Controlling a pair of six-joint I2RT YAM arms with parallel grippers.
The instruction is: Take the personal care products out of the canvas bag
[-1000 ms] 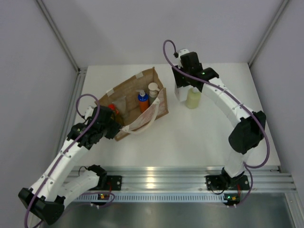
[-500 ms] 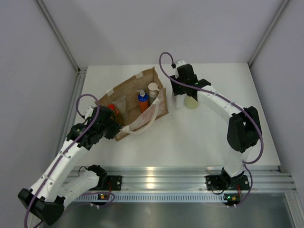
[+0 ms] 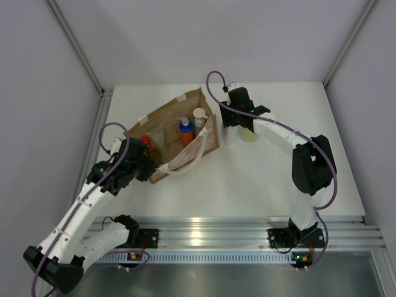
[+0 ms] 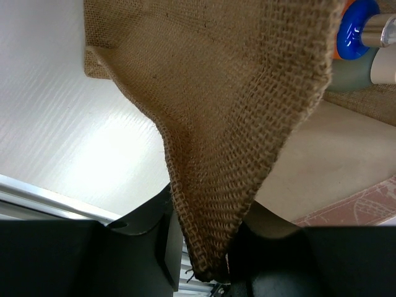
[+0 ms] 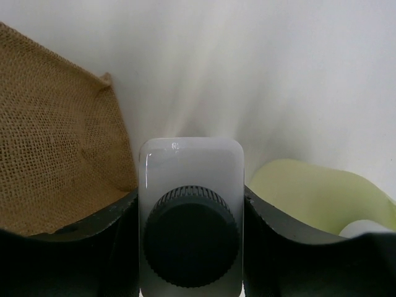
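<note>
The brown canvas bag (image 3: 170, 127) stands open at the table's left. Inside it I see a blue-orange bottle (image 3: 185, 131), a grey-green bottle with a beige pump (image 3: 199, 116) and a red-capped bottle (image 3: 146, 141). My left gripper (image 3: 148, 167) is shut on the bag's near edge; in the left wrist view the jute fabric (image 4: 235, 124) runs down between the fingers (image 4: 164, 241). My right gripper (image 3: 231, 125) is shut on a white bottle with a black cap (image 5: 190, 179), upright just right of the bag. A pale yellow-green bottle (image 3: 251, 134) stands right beside it, also in the right wrist view (image 5: 309, 192).
The bag's off-white webbing handle (image 3: 185, 162) hangs over its near side. The table's white top (image 3: 260, 179) stretches in front and to the right. Grey walls enclose the table on three sides, and an aluminium rail (image 3: 235, 232) runs along the near edge.
My right arm has moved down with the white bottle, beside the bag's right wall. The left arm and bag have not moved.
</note>
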